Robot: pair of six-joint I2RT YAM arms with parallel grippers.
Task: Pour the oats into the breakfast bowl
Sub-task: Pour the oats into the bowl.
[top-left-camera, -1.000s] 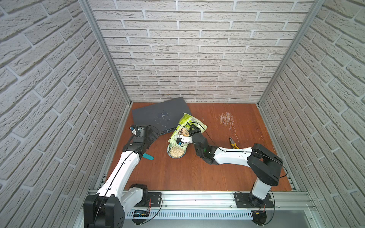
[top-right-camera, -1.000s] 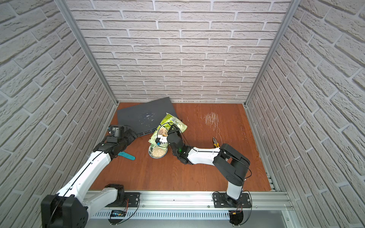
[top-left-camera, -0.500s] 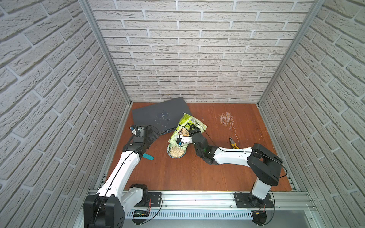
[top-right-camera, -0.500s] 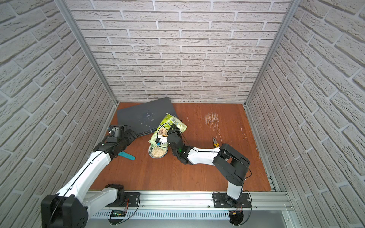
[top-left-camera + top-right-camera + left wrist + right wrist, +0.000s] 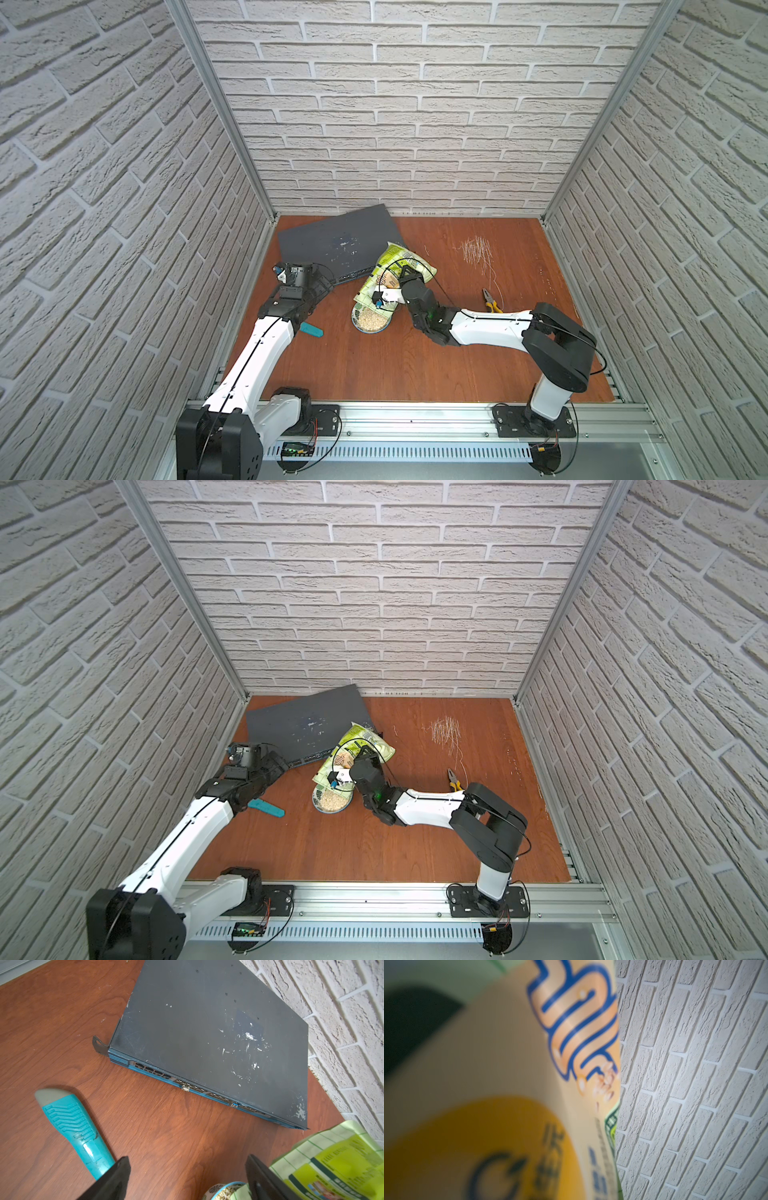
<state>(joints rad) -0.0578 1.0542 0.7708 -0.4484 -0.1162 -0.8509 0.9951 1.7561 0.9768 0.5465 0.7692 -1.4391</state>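
The light-green plastic pouch [image 5: 419, 266] is clamped tight in the right gripper [image 5: 402, 274] and tipped, lower end down, over the back rim of the small round white ceramic bowl [image 5: 372, 331]. That bowl's parked near the middle of the tabletop, a bit toward the left edge, and pale beige oat flakes [image 5: 371, 320] are already piled in it. The left gripper [image 5: 187, 1180] is spread wide with nothing held, next to the teal plastic-handled tool [image 5: 311, 330] by the left edge. The back left corner is taken up by a dark grey flat metal box [image 5: 336, 245].
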